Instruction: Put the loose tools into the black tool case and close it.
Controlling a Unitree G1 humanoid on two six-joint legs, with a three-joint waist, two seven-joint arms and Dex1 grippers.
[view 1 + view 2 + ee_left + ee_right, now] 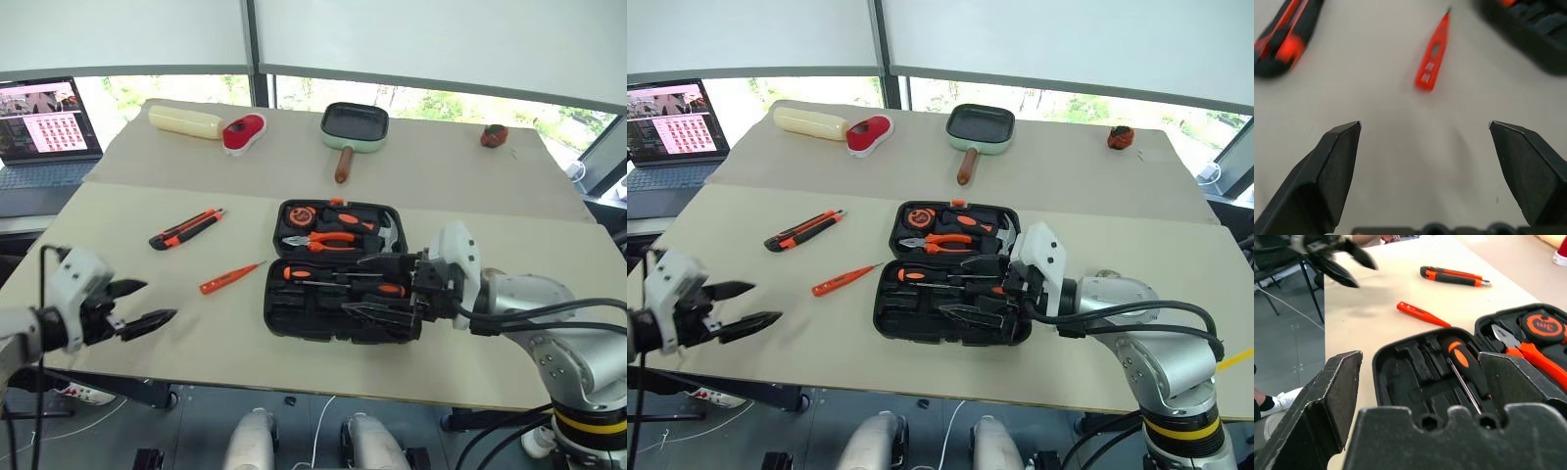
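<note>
both grippers gape empty, left gripper [137,305], right gripper [377,287] over open black tool case [294,311].

We see a room with two pale beige tables [196,323] pushed together, a seam running across the middle of the frame where they meet. Behind the far table, along the top of the frame, white roller blinds [127,34] cover the upper part of a row of windows [431,103]; below the blinds a strip of glass shows bright daylight and green foliage. A dark vertical window post [257,54] divides the blinds near the upper centre. At the upper left, a separate grey surface holds an open laptop [44,127] with a lit screen. Along the bottom of the frame we see a grey floor [196,431] with loose cables [313,431].
</note>
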